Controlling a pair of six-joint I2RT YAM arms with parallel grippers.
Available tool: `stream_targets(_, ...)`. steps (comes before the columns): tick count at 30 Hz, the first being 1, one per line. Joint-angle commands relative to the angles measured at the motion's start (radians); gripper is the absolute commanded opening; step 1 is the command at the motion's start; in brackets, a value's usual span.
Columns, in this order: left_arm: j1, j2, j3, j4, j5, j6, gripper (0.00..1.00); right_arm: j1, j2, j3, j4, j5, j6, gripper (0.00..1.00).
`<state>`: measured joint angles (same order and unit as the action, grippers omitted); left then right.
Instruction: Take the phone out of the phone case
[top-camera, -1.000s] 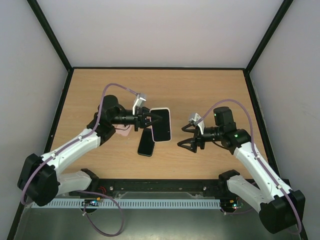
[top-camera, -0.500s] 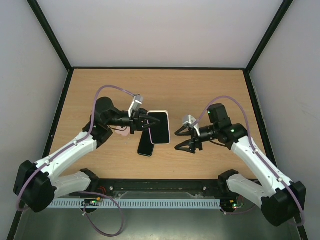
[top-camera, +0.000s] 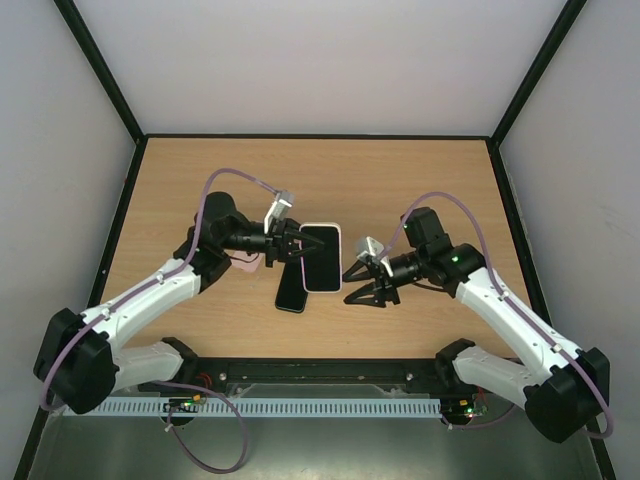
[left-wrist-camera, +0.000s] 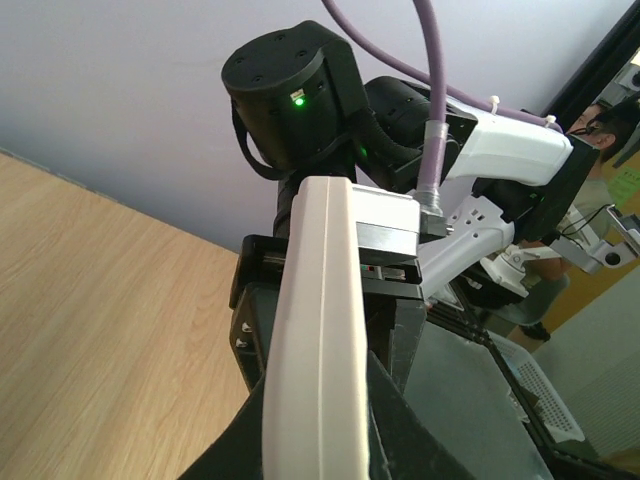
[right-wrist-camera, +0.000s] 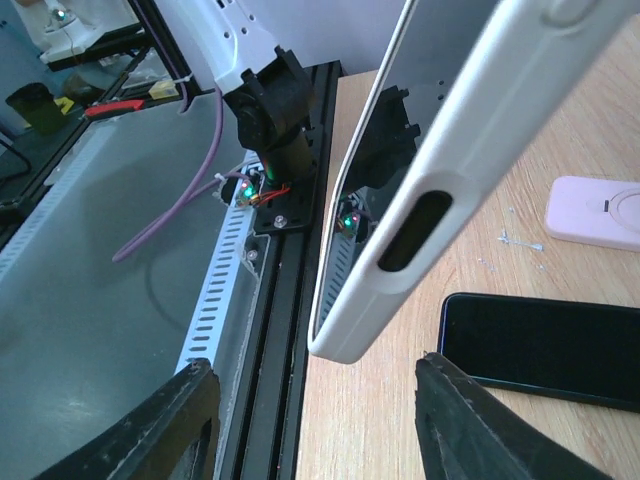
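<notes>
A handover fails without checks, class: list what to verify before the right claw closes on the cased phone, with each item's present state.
1. Left claw clamped on cased phone: ok.
2. Cased phone lifted off the table: ok.
3. Right claw open: ok.
4. Case corner lined up within the right claw's opening: ok.
5. Corner deep enough for a firm grip: cannot tell.
6. Black phone lying flat, untouched: ok.
</notes>
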<state>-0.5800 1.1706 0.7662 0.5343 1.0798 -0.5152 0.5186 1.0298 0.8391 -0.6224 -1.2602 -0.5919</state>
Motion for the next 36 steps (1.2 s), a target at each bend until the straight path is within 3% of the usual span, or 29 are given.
stream_targets(1,-0.005,0.011,0.028,0.078,0.036,-0.029,0.02,0.005,-0.020,-0.031,0.044,-0.017,-0.008,0.51)
stream_targets(8,-0.012,0.024,0.029,0.078,0.037,-0.038,0.02,0.005,-0.016,-0.036,0.044,-0.020,-0.020,0.39)
stream_targets(16,-0.014,0.031,0.032,0.072,0.038,-0.042,0.02,0.020,0.012,-0.029,0.128,-0.004,0.077,0.32)
stream_targets(21,-0.016,0.043,0.037,0.066,0.047,-0.051,0.02,0.028,0.026,-0.019,0.097,0.017,0.042,0.21)
stream_targets(31,-0.044,0.065,0.062,0.013,0.103,-0.062,0.03,0.035,0.025,0.005,0.027,0.078,-0.093,0.11)
stream_targets(36,-0.087,0.085,0.094,-0.090,0.144,-0.008,0.02,0.037,0.025,0.029,0.003,0.163,-0.147,0.07)
